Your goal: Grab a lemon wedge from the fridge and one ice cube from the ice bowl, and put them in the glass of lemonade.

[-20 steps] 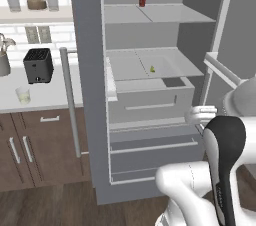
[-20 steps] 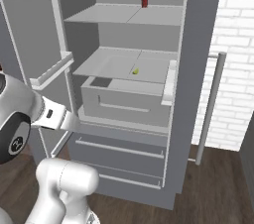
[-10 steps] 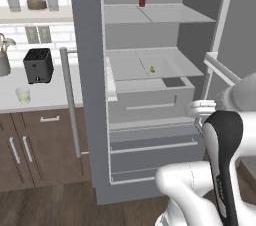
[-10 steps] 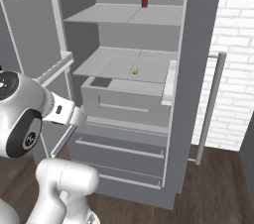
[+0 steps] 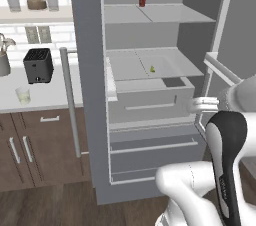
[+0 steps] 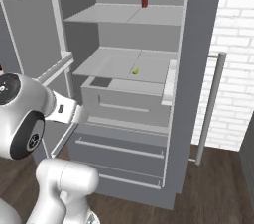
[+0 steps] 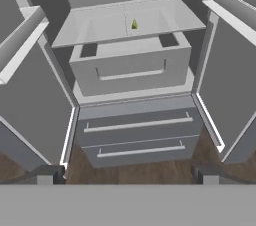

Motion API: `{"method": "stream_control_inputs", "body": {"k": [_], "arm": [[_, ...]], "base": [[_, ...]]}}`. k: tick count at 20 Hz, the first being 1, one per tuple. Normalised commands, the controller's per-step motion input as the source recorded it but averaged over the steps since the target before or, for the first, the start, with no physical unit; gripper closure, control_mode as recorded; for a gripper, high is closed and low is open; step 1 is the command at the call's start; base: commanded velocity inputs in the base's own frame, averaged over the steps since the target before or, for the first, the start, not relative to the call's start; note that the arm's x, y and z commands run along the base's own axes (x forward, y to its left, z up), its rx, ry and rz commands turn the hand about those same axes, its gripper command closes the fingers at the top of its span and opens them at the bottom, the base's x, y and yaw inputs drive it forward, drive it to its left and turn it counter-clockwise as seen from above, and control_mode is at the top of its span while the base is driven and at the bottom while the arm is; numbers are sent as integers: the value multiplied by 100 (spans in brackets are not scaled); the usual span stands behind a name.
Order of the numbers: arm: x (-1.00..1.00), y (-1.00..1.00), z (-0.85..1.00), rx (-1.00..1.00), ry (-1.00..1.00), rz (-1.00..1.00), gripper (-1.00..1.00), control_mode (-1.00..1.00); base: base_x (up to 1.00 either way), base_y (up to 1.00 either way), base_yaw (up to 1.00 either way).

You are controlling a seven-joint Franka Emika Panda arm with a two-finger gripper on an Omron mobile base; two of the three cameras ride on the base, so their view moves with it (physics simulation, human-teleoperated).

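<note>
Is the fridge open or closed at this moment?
Open. Both fridge doors are swung out wide, so the shelves and the lemon wedge inside are visible.

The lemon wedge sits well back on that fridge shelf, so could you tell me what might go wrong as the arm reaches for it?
The lemon wedge is tiny, so the open gripper could close beside it or nudge it further back. The grey bin juts out below the shelf, and the arm could knock it on the way in.
</note>
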Motion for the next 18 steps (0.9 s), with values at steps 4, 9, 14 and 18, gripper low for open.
{"method": "stream_control_inputs", "body": {"k": [4,9,14,18], "arm": [[-42,4,-4,0,-4,0,-100,-100],[-3,6,-11,0,0,0,-100,-100],[0,0,0,0,0,0,-100,100],[0,0,0,0,0,0,-100,100]], "base": [[0,0,0],[0,0,0],[56,0,0],[100,0,0]]}}
